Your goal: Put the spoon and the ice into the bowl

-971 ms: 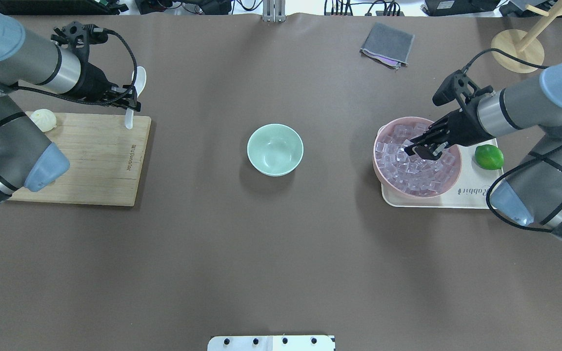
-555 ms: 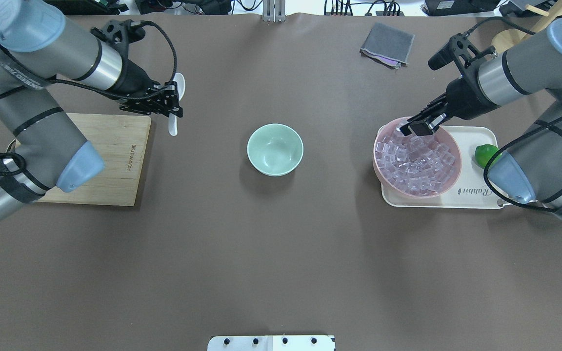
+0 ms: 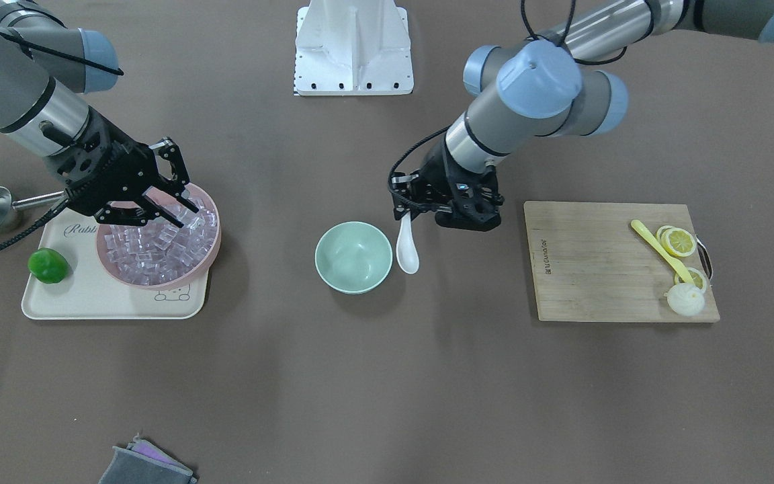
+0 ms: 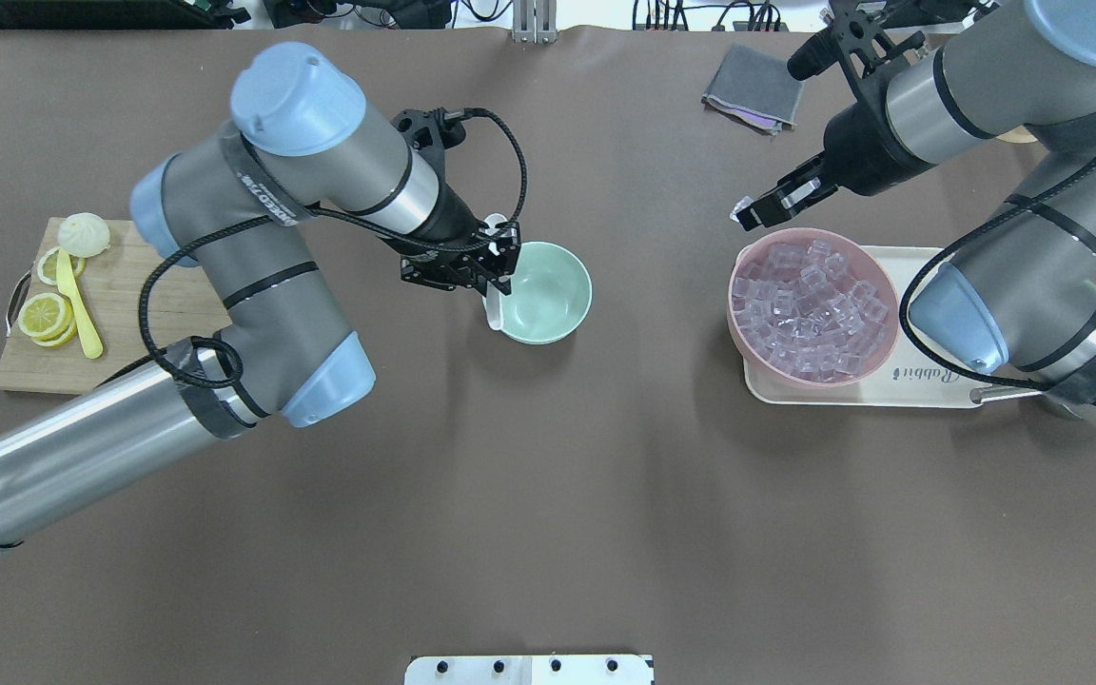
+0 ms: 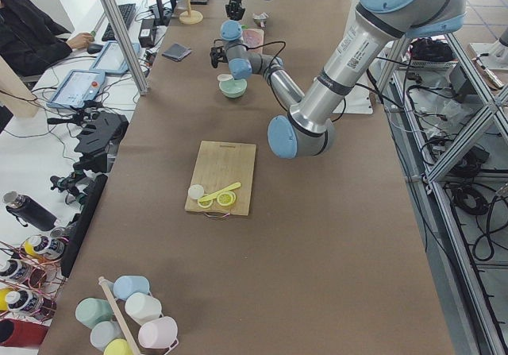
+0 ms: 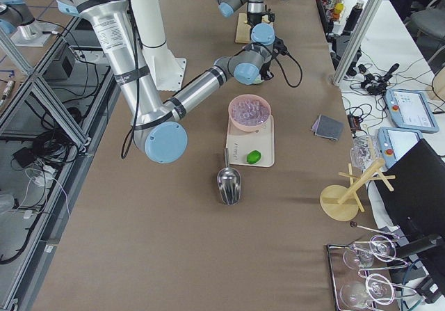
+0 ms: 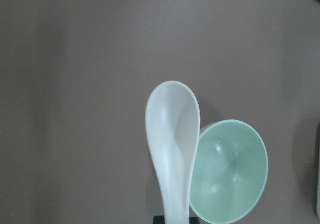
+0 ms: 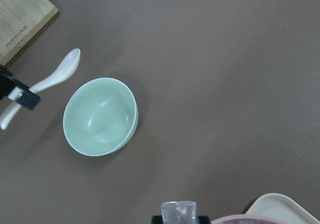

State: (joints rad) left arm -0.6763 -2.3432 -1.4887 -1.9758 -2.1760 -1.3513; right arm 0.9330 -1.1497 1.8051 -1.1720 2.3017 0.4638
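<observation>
Carried across the desk, the spoon hangs at the rim of the bowl, clenched in the left claw; the right claw grips ice, well apart. Centre the spoon over the bowl before release.

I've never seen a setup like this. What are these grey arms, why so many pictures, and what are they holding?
These are two robot arms at one table, each ending in a two-finger gripper. The pictures show one moment from different cameras: overhead, facing the robot, each table end, and each wrist. The left gripper holds a white spoon just beside a green bowl. The right gripper pinches an ice cube near a pink bowl of ice on a tray. A cutting board with lemon slices lies further off.
</observation>
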